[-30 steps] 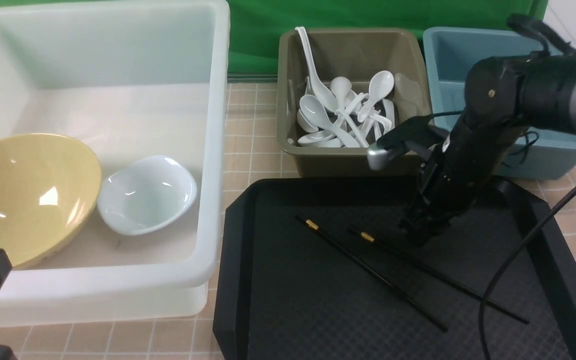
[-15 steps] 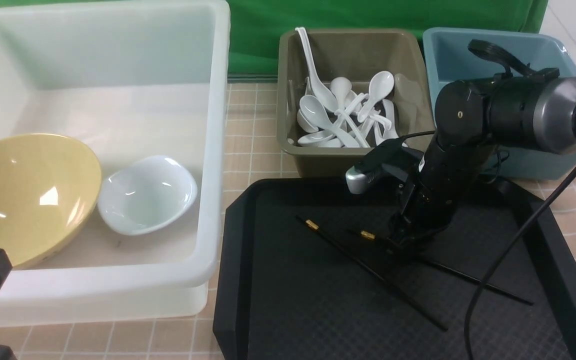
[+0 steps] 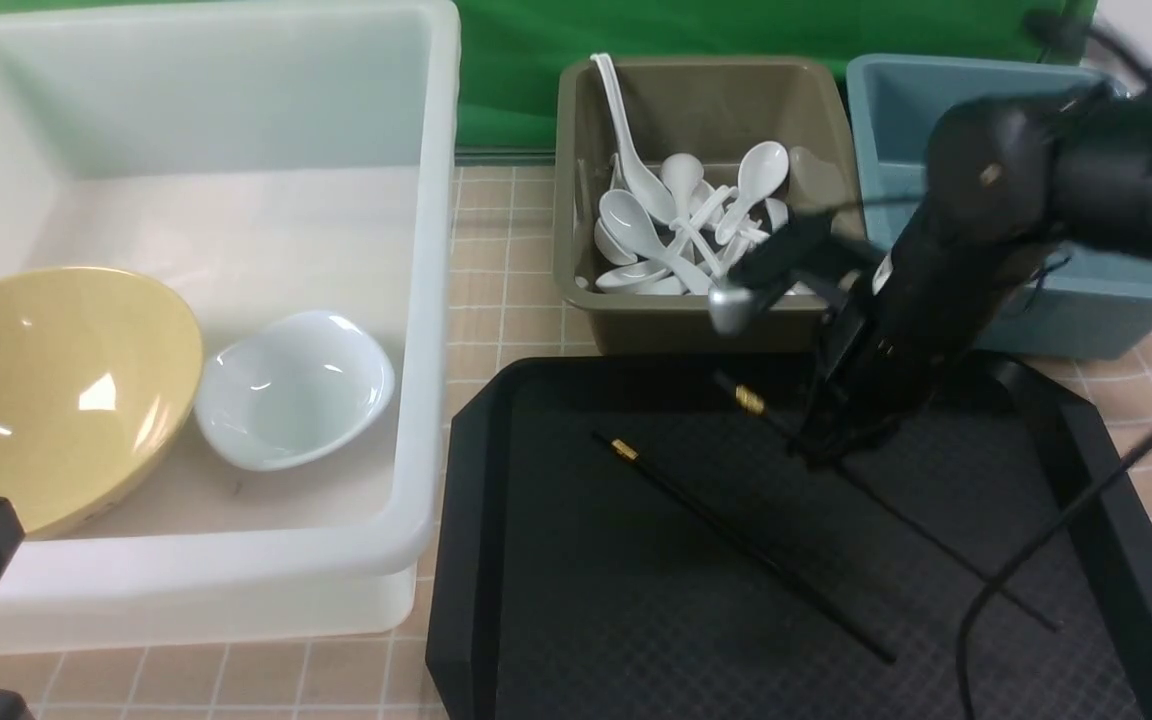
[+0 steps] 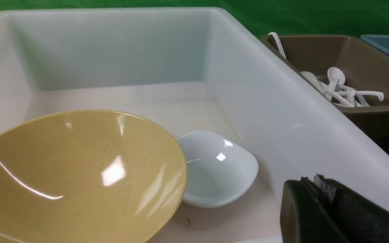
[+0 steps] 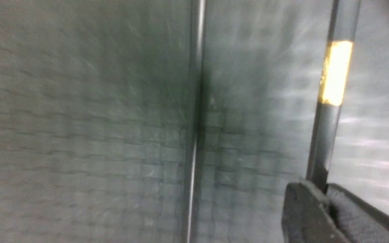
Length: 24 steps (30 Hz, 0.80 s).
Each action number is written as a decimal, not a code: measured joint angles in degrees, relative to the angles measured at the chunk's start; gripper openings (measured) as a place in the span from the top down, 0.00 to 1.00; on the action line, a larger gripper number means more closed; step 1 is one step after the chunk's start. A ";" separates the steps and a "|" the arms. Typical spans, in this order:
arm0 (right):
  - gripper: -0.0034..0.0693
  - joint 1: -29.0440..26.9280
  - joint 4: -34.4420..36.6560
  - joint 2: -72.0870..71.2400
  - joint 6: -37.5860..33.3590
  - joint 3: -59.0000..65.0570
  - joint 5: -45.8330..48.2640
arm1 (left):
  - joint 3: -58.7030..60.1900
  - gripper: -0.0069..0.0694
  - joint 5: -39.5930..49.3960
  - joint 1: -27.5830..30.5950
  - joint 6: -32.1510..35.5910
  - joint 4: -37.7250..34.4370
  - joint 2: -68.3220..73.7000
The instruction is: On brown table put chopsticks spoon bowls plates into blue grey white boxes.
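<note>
Frame left, the large box (image 3: 236, 570) holds both bowls (image 3: 291, 390); upper centre, spoons (image 3: 686, 230) fill a smaller box (image 3: 676, 335) behind the tray (image 3: 586, 620) bearing a chopstick (image 3: 736, 541).

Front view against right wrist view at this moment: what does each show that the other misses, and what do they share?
Front only: the white box holding the yellow bowl and white bowl, the grey box with spoons, and the blue box. Right wrist only: how the right gripper pinches the held chopstick near its gold band. Both: that chopstick, the other chopstick and the black tray.
</note>
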 joint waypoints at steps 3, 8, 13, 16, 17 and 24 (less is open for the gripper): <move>0.84 -0.20 -2.30 -7.67 -1.28 0.04 -2.23 | 0.00 0.91 0.00 0.00 0.00 0.00 0.00; 0.84 -4.58 -6.06 -14.35 -1.26 0.04 -24.84 | 0.00 0.91 0.00 0.00 0.00 0.12 0.00; 0.84 -10.50 -6.48 -11.31 0.09 -0.04 -47.28 | 0.00 0.91 0.00 0.00 0.00 0.48 0.00; 0.83 -13.90 -6.48 -5.97 4.93 -0.84 -51.47 | 0.00 0.91 0.00 0.00 0.00 0.54 0.00; 0.82 -14.12 -6.48 -5.58 4.93 -0.84 -51.47 | 0.00 0.91 0.00 0.00 0.00 0.54 0.00; 0.57 -18.49 -6.48 -0.04 18.37 -1.28 -42.21 | 0.00 0.91 0.00 0.00 0.00 0.60 0.00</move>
